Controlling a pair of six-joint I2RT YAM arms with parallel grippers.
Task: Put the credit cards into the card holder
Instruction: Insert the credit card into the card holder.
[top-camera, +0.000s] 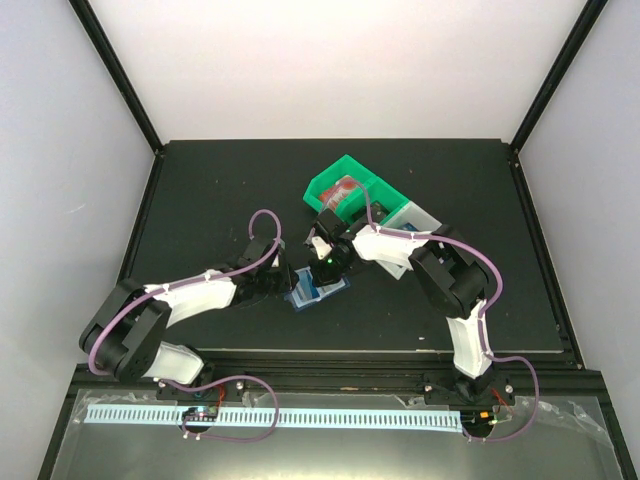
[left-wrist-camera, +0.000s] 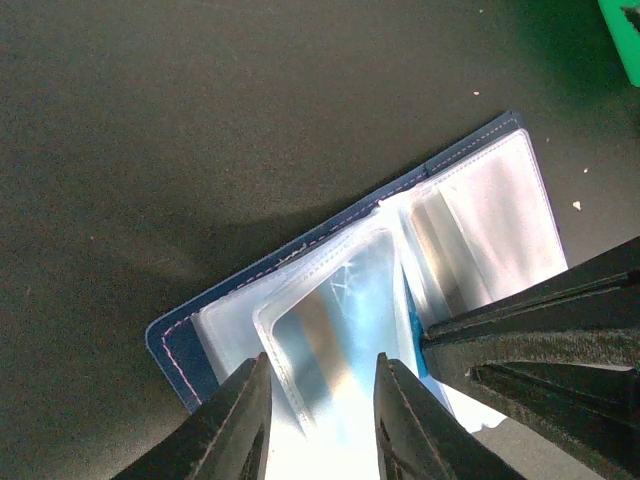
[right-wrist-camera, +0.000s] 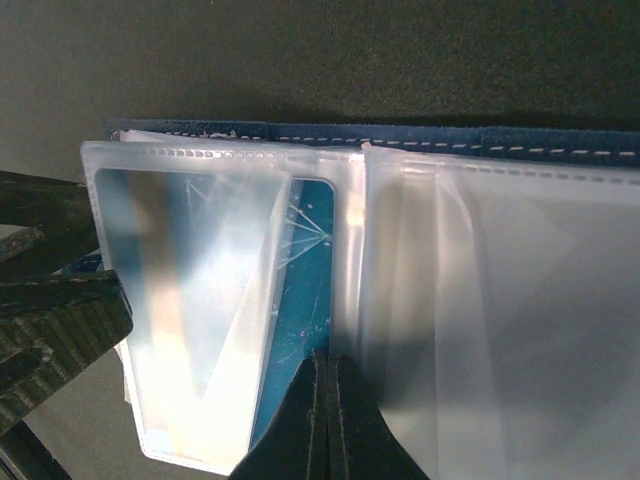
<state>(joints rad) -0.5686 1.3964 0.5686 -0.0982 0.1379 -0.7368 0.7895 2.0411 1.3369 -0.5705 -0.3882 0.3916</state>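
Note:
The dark blue card holder (top-camera: 318, 293) lies open on the black table, its clear sleeves up; it also shows in the left wrist view (left-wrist-camera: 300, 255) and the right wrist view (right-wrist-camera: 420, 138). A blue credit card (right-wrist-camera: 305, 300) sits under a clear sleeve near the spine. My left gripper (left-wrist-camera: 320, 425) is open, its fingers either side of a raised clear sleeve (left-wrist-camera: 330, 320). My right gripper (right-wrist-camera: 330, 400) is shut, its tip down on the holder by the blue card's edge. Red-and-white cards (top-camera: 345, 188) lie in the green tray.
The green and white compartment tray (top-camera: 372, 178) stands just behind the holder, close to the right arm. The two grippers meet over the holder, the right fingers (left-wrist-camera: 540, 340) close beside the left ones. Black frame posts stand at the table's back corners.

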